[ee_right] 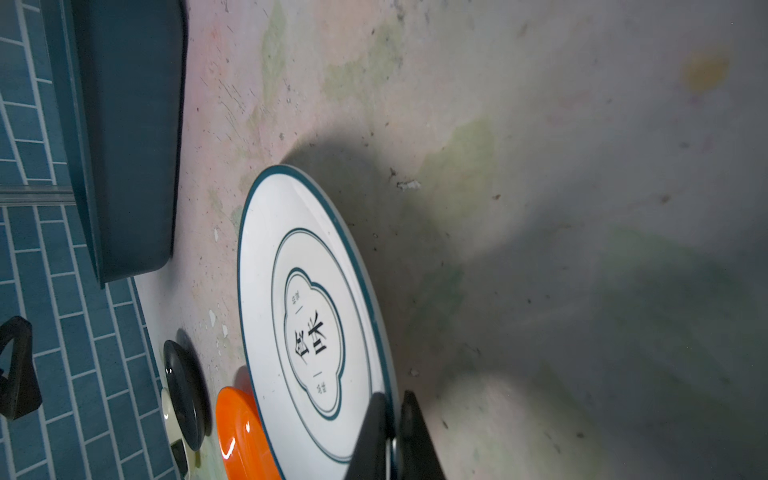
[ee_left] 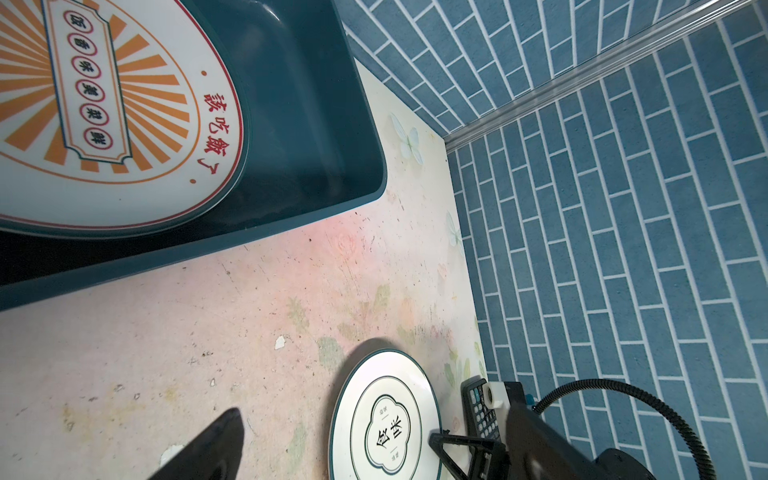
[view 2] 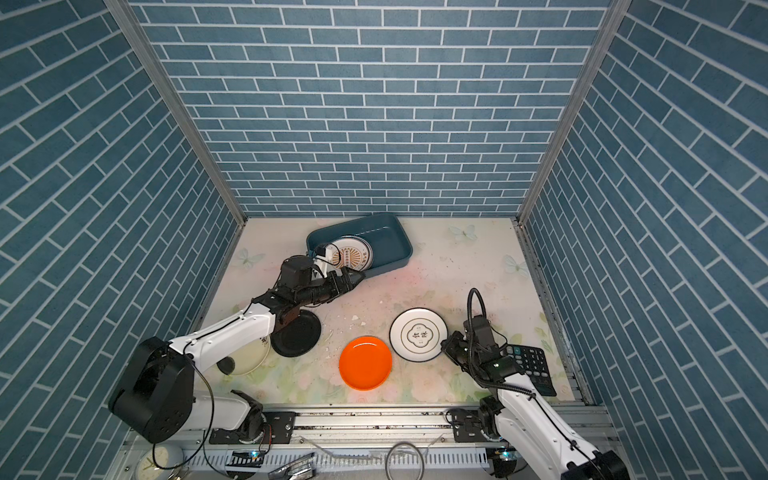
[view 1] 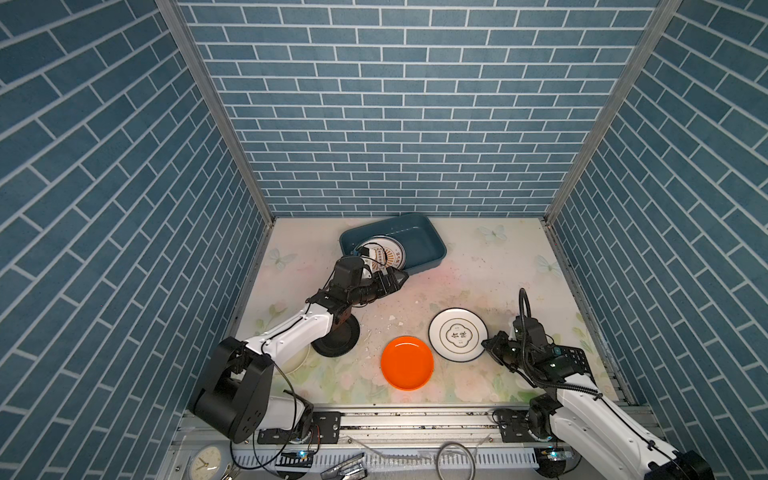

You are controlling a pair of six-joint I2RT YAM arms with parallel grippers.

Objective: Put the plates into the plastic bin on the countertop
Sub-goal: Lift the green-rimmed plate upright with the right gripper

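**A:** On the right front of the countertop [view 1: 490, 266] lies the teal-rimmed plate [view 1: 458, 334], white with two black characters in its middle. The right gripper [ee_right: 393, 395] is clamped on its near-right rim, and the fingers pinch the edge with barely a gap between them.

**B:** What sits around it?

**A:** The orange plate [view 1: 407, 363] lies just beside it, to the front left, with the rims nearly meeting. A black calculator [view 2: 530, 365] lies by the right wall, partly under the right arm. Farther left, the black plate [view 1: 338, 338] rests with its edge over a cream plate [view 2: 249, 353]. The left arm partly hides both.

**B:** And the bin?

**A:** The plastic bin [view 1: 430, 245] stands at the back, left of centre and turned askew, well apart from the gripped plate. The sunburst plate [view 1: 386, 254] lies in its left half, and the right half shows open floor. The left gripper [view 1: 397, 277] hovers at the bin's near wall with its jaws spread wide, holding nothing.

**B:** Is there room to move?

**A:** Between the teal-rimmed plate and the bin the countertop is open, apart from small white chips [view 1: 392, 318] near the middle. The back right corner is open too. Blue brick walls [view 1: 415, 124] close in three sides, and the bin's back corner comes near the rear wall.
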